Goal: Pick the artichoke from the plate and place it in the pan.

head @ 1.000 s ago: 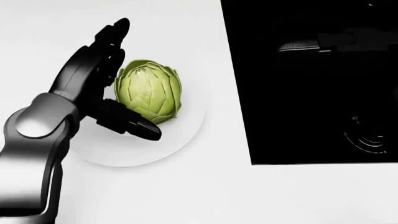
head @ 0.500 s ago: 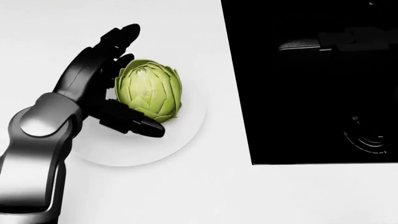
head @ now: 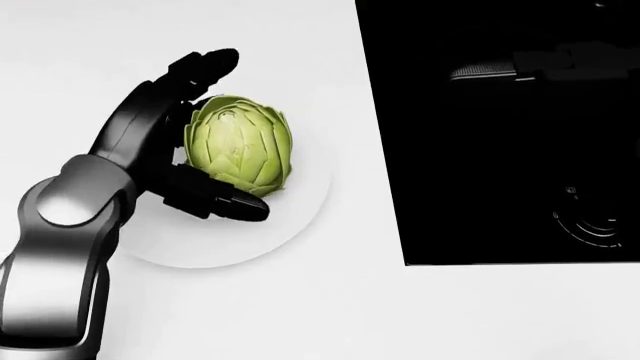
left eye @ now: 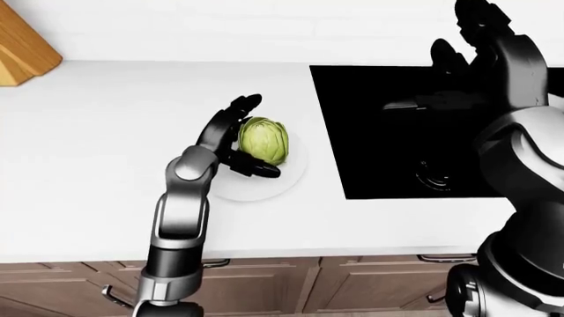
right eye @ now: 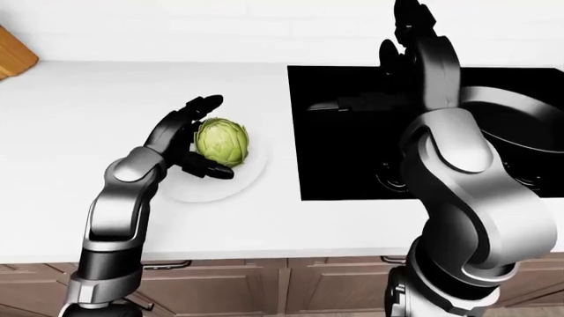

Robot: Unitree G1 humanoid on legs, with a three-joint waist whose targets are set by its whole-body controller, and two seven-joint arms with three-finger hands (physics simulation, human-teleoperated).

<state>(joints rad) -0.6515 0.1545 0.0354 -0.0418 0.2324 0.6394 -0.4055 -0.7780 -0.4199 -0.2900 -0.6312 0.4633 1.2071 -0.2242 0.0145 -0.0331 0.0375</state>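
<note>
Reaching: left hand (head: 190, 142) cupped against the artichoke's left side in the head view, fingers apart, upper fingers (head: 205, 64) arched over the top edge, thumb (head: 225, 204) tucked under the lower edge; not yet clamped.
Artichoke (head: 240, 145): lying on the white plate (head: 290, 217), stem side hard to tell, on the white table (head: 200, 315), left of the black stove (head: 500, 150).
Right hand (right eye: 414, 33): raised high above the stove, fingers spread, holding nothing.
Pan (right eye: 529, 155): only a dark rim visible behind the right arm in the right-eye view, well apart from the plate.
Handling: probably light and firm, overlapping leaves giving grip; rounded, so liable to roll on the smooth plate.
Hold: best across the widest middle, fingers above and thumb below, squeezing moderately.
</note>
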